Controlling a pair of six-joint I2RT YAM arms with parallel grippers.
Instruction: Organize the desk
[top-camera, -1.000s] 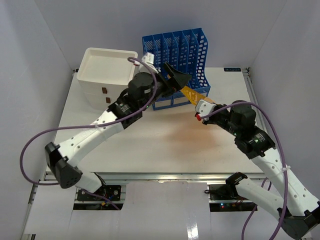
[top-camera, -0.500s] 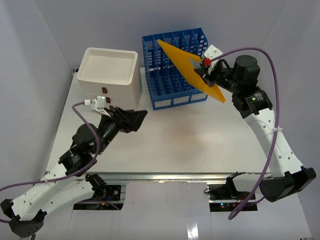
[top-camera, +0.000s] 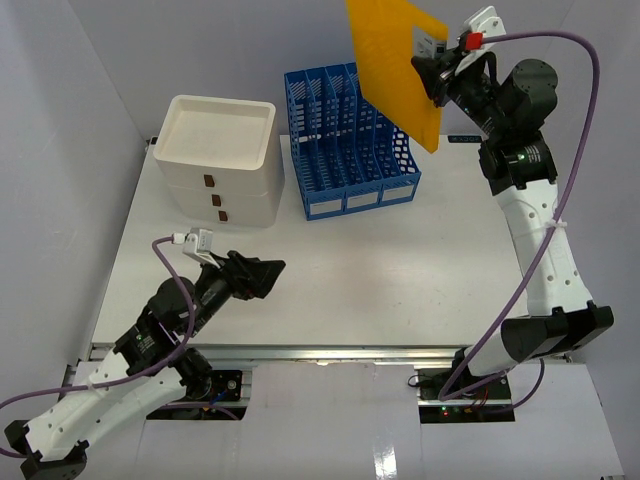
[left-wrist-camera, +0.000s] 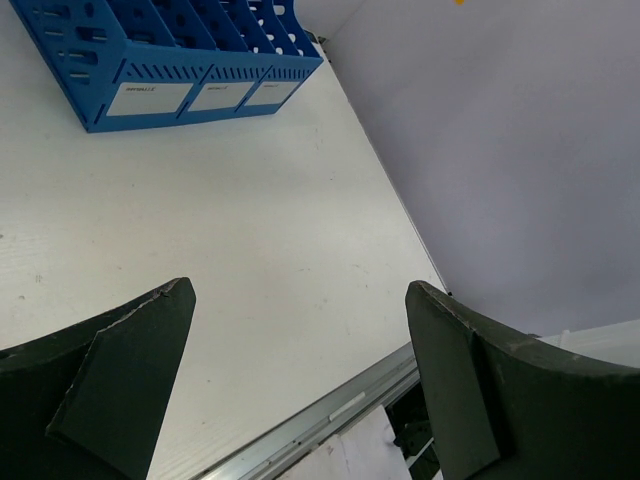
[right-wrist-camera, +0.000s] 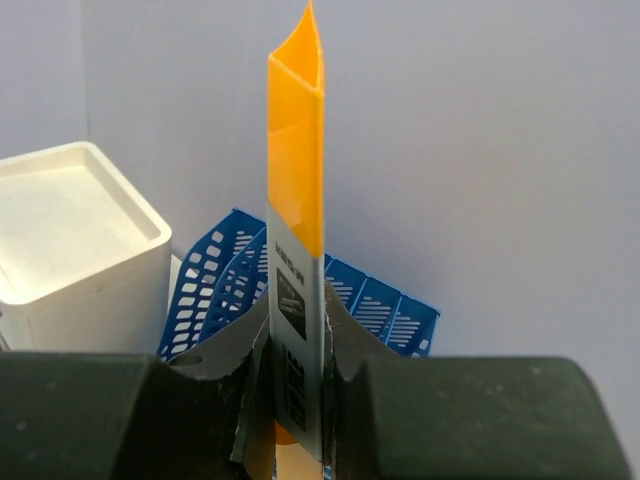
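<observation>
While right gripper (right-wrist-camera: 297, 345) jaws pinch orange folder (right-wrist-camera: 296, 150), edge-on in wrist cam, left gripper (left-wrist-camera: 300, 295) jaws gape open.

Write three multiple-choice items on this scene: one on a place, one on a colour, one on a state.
1. Where is the orange folder?
A. flat on the desk
B. in a drawer
C. held up in the air by the right arm

2. What colour is the file rack?
A. blue
B. red
C. green

3. How do the jaws of the left arm stand?
A. shut on a pen
B. open and empty
C. shut on the folder

Answers:
1. C, the right arm's jaws pinch it clear of the desk.
2. A, its slotted walls are blue.
3. B, the wrist view shows only bare desk between them.
</observation>
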